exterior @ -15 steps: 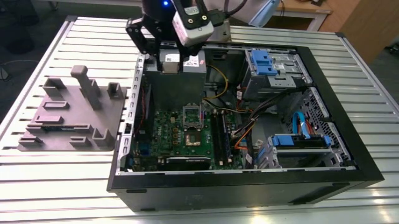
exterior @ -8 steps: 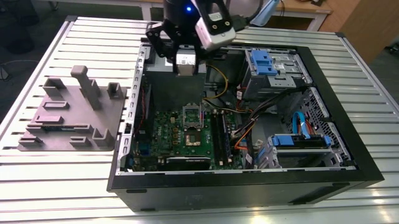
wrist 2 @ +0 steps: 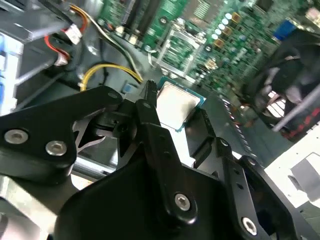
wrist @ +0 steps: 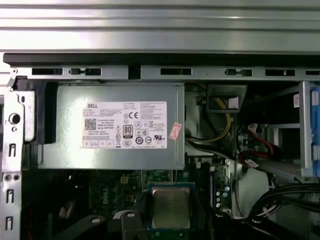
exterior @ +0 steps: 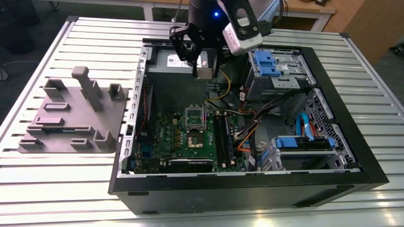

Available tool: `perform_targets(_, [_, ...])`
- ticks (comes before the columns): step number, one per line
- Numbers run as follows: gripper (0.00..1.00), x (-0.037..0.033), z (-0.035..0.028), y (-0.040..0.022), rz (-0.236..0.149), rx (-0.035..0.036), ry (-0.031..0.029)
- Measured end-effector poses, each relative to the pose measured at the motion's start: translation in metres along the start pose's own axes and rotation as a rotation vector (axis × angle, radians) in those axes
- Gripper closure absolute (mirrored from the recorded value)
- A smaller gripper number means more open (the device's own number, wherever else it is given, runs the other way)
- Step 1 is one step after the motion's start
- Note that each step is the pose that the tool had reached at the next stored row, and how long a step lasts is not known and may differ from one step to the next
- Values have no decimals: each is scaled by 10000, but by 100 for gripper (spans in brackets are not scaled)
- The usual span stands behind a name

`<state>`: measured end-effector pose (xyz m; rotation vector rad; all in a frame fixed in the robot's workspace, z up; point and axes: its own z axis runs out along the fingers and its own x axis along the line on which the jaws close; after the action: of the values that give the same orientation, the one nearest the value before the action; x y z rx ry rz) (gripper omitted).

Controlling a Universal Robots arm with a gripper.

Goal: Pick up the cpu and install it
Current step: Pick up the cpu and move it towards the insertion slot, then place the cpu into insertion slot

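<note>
the black linkage gripper (exterior: 203, 67) has its fingers clamped on the edges of the small square silvery-grey cpu with a pale rim (exterior: 204, 73). it holds the chip in the air inside the open black computer case (exterior: 252, 196), well apart from the dark square socket (exterior: 194, 140) on the green motherboard (exterior: 167, 135). judged risk: the edge grip is narrow, so any slip or tilt would drop or misseat the chip. the exterior view shows the socket; the second wrist view shows a finger (wrist 2: 148, 100) against the chip's edge.
</note>
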<state>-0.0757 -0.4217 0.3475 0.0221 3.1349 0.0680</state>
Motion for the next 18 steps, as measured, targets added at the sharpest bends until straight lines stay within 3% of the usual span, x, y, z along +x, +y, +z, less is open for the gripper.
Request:
perform_targets(14, [53,1,-1,-1,2,3,-7])
perform_targets(18, [53,0,-1,-32,1,3,-7])
